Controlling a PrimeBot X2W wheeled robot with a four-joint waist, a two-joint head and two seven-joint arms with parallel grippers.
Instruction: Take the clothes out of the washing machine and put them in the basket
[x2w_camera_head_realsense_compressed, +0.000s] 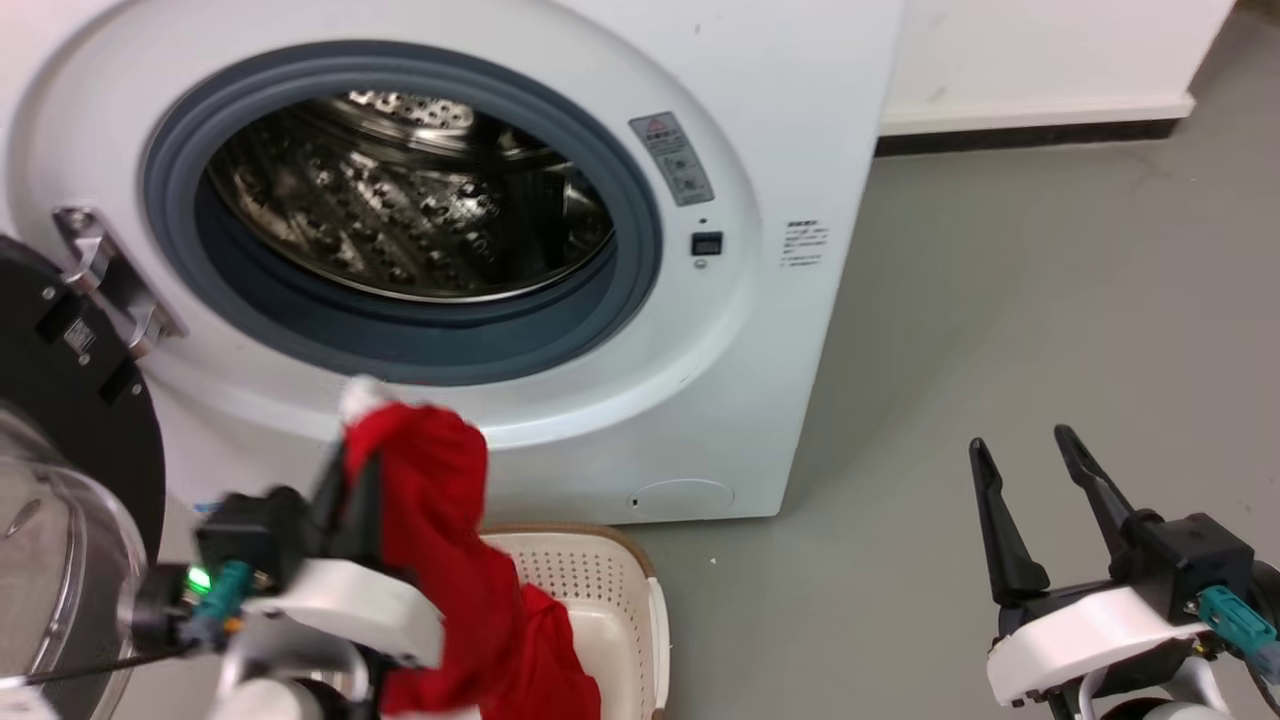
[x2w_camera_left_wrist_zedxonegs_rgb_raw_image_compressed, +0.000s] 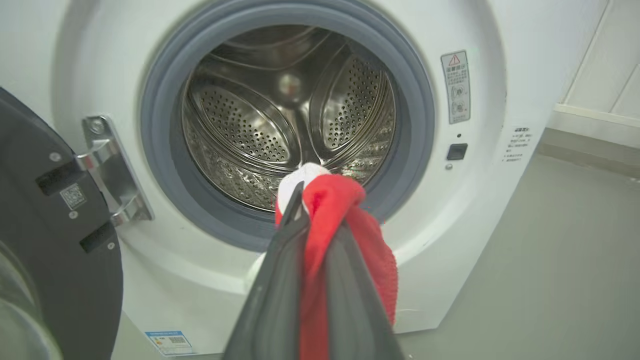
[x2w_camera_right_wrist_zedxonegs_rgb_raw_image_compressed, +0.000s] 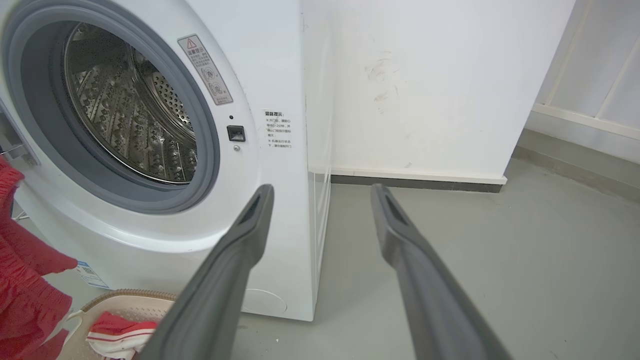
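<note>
Left end effector clamps 1 bunched end of the soft, light red-and-white fabric clothes (limp, draping into the cream perforated plastic basket); right end effector gapes empty.

**Grey floor, white walls**

A smooth grey floor runs to a scuffed white wall, with a dark skirting strip along its foot. Pale panelling stands on the adjoining side. The light is soft and even.
</note>
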